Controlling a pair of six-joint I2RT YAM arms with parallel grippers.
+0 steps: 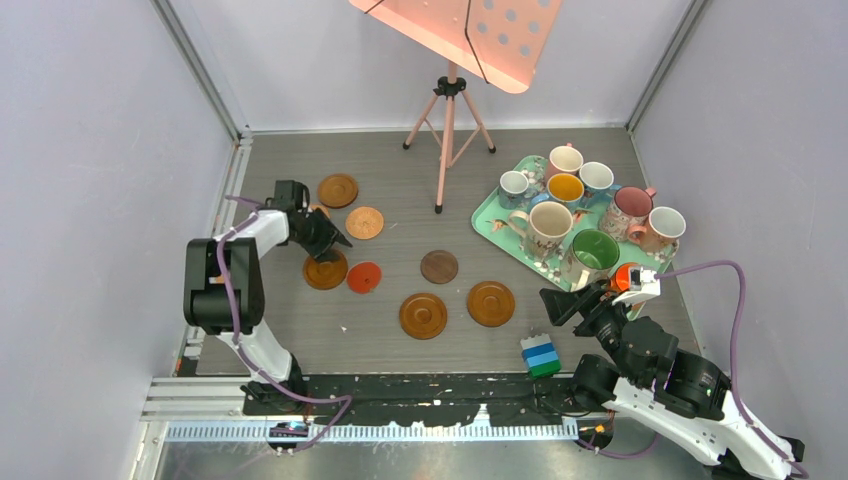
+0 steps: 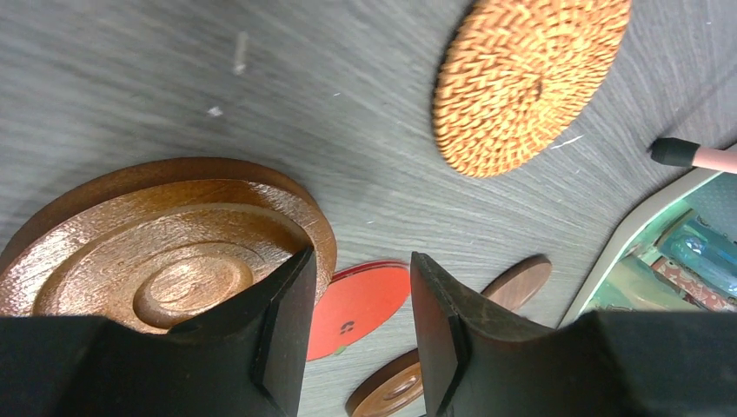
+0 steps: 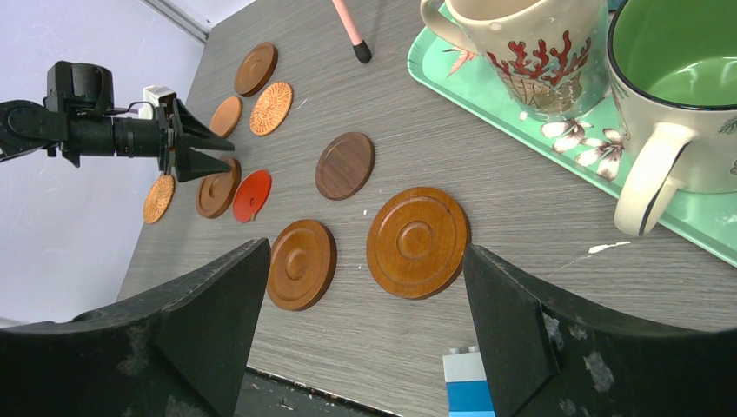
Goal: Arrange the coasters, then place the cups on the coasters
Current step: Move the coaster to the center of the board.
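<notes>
Several coasters lie on the grey table: a grooved brown one (image 1: 325,271) with a red one (image 1: 364,277) beside it, a woven orange one (image 1: 364,222), a dark flat one (image 1: 439,266) and two grooved ones (image 1: 423,315) (image 1: 491,303). My left gripper (image 1: 330,238) hovers open just above the grooved brown coaster (image 2: 165,252), with nothing between its fingers; the red coaster (image 2: 361,300) shows through the gap. The cups, among them a cream one (image 1: 548,225) and a green-lined one (image 1: 594,250), stand on the mint tray (image 1: 490,215). My right gripper (image 1: 565,300) is wide open and empty near the tray's front corner.
A pink tripod stand (image 1: 447,140) rises at the back centre, and its foot (image 3: 361,50) rests close to the tray. A blue, white and green brick stack (image 1: 540,355) sits by the near edge under my right gripper. Walls close in both sides.
</notes>
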